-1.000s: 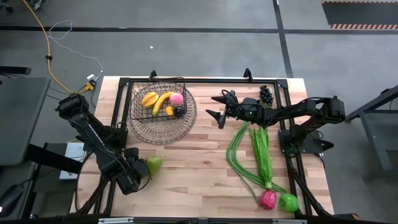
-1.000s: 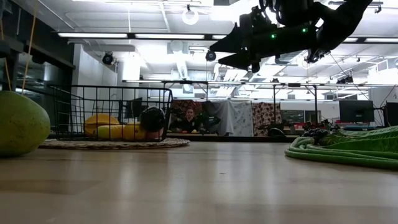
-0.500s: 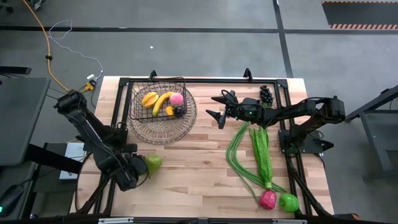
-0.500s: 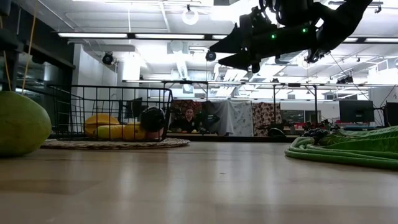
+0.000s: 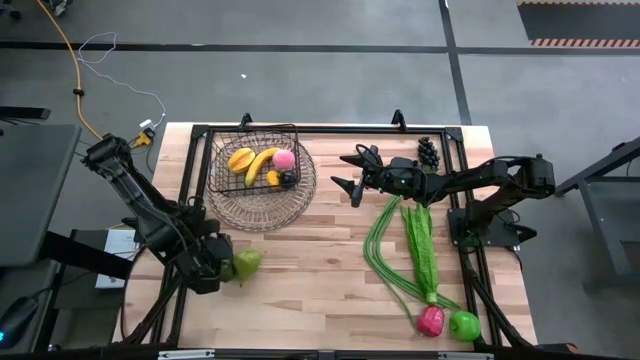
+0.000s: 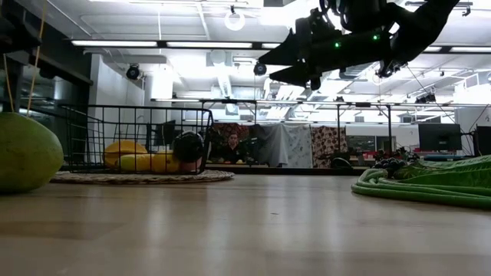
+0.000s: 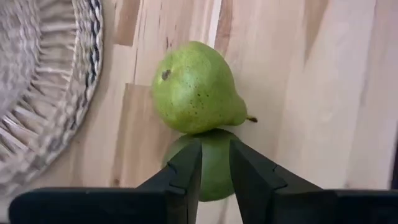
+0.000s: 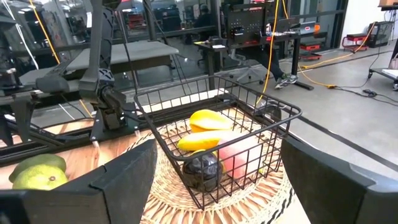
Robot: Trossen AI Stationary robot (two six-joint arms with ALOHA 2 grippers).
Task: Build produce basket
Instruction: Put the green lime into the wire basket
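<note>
"Fingers (image 5: 347,172) on my right arm are spread wide, held above the desk (image 5: 320,270) near its back edge, beside the basket (image 5: 213,165)."

"And your left?"

"My left fingers (image 7: 214,144) are raised above the desk's front left, over a round green fruit. Pinching or not, I cannot tell. A pear (image 7: 196,87) touches it."

"Where's the basket?"

"Back left, on a woven mat (image 5: 262,208), with a banana (image 5: 260,165) and a peach (image 5: 285,158) inside."
</note>
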